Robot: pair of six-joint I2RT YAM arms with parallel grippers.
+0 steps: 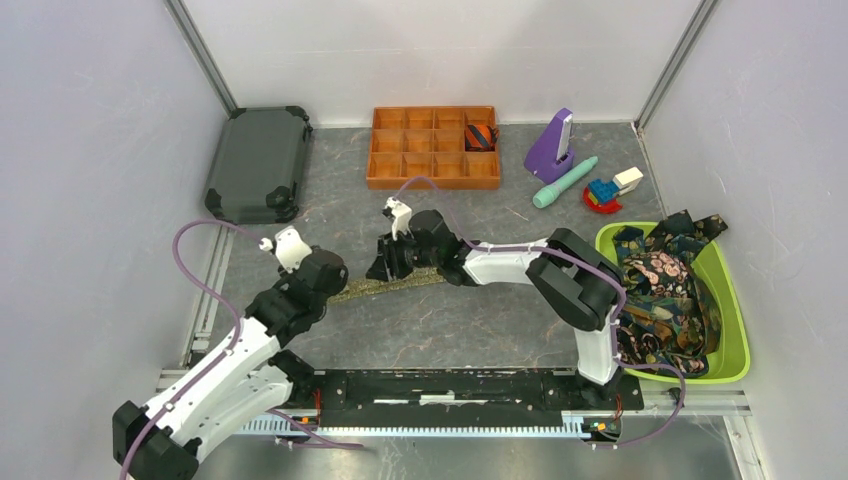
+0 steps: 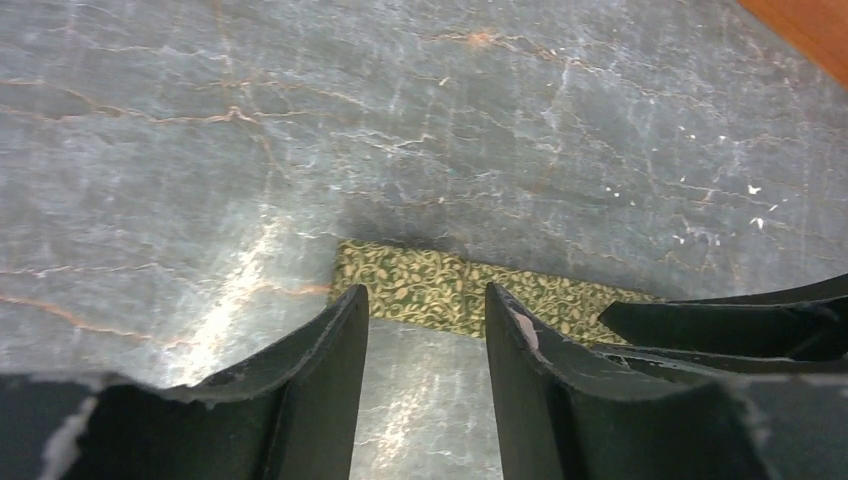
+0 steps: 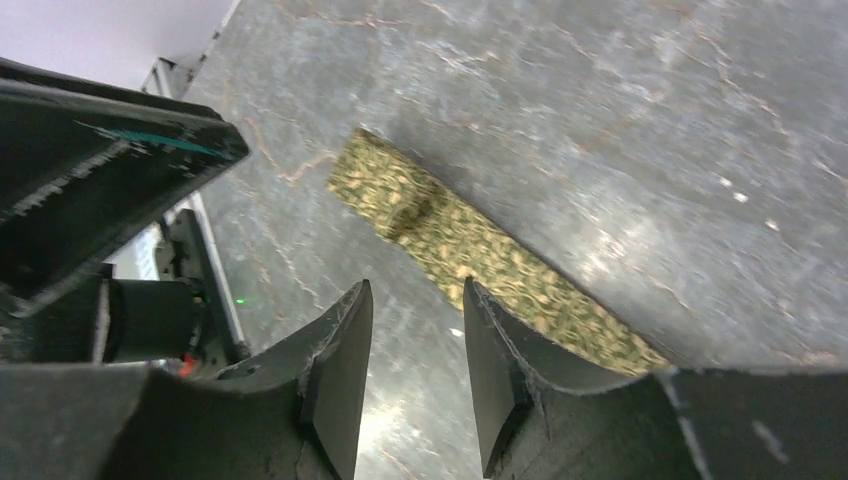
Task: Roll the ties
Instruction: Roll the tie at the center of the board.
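Note:
An olive-green patterned tie [image 1: 390,285] lies flat on the grey table between the two grippers. In the left wrist view its narrow end [image 2: 430,290] lies just beyond my open left gripper [image 2: 425,300], whose fingers hold nothing. In the right wrist view the tie [image 3: 470,250] runs diagonally just beyond my open right gripper [image 3: 415,295], also empty. In the top view the left gripper [image 1: 335,285] is at the tie's left end and the right gripper [image 1: 385,268] is over its middle. Several dark patterned ties [image 1: 665,290] fill a green bin. A rolled orange-navy striped tie [image 1: 481,135] sits in the orange tray.
An orange compartment tray [image 1: 433,160] stands at the back. A dark case [image 1: 258,163] is at back left. A purple block [image 1: 551,145], teal stick [image 1: 565,182] and small toy blocks [image 1: 608,190] lie at back right. The green bin [image 1: 735,310] is at right.

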